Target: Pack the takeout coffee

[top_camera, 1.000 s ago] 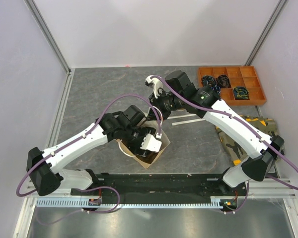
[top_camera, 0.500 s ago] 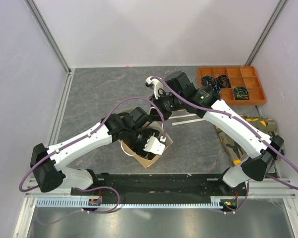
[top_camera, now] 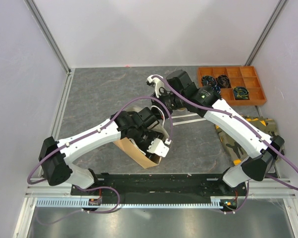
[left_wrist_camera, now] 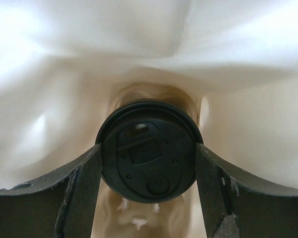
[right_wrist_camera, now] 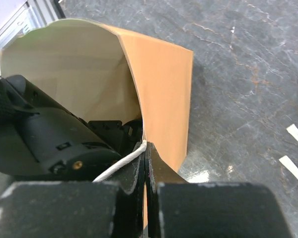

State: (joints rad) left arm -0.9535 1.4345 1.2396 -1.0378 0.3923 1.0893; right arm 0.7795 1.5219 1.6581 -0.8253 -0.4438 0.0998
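- Setting: grey stone-pattern worktop [top_camera: 99, 94] inside plain white walls. An orange tray [top_camera: 223, 67] of coiled cables sits at the far right corner. A camouflage cloth [top_camera: 248, 130] lies by the right edge.
- Paper bag [top_camera: 135, 152] stands close to the near edge, a little left of centre. The left arm reaches down into its mouth.
- Left gripper [left_wrist_camera: 147, 163]: inside the bag, clamped from both sides on the black lid [left_wrist_camera: 149, 148] of a takeout cup. The jaws stand wide and touch the lid's rim. So the task's thing is in the bag, held.
- Right gripper [right_wrist_camera: 145, 168]: pinched fully shut on the bag's rim beside the white handle cord [right_wrist_camera: 118, 167], holding the mouth open.
- Handling, judged: the paper cup is light with a thin wall that would buckle if squeezed mid-height. The lid is smooth plastic, press-fit, and could pop off if skewed. The lid rim looks the best hold, since that is where the cup is stiffest. Keep it upright in case it is filled.
- The bag is soft and creases easily. It will sag wherever it is not held.
- Not visible: the cup's body below the lid, its contents, and the bag's floor.
- Cannot tell whether the cup rests on anything.
- No other cups or lids are in view, and the arms cover the bag mouth from above.
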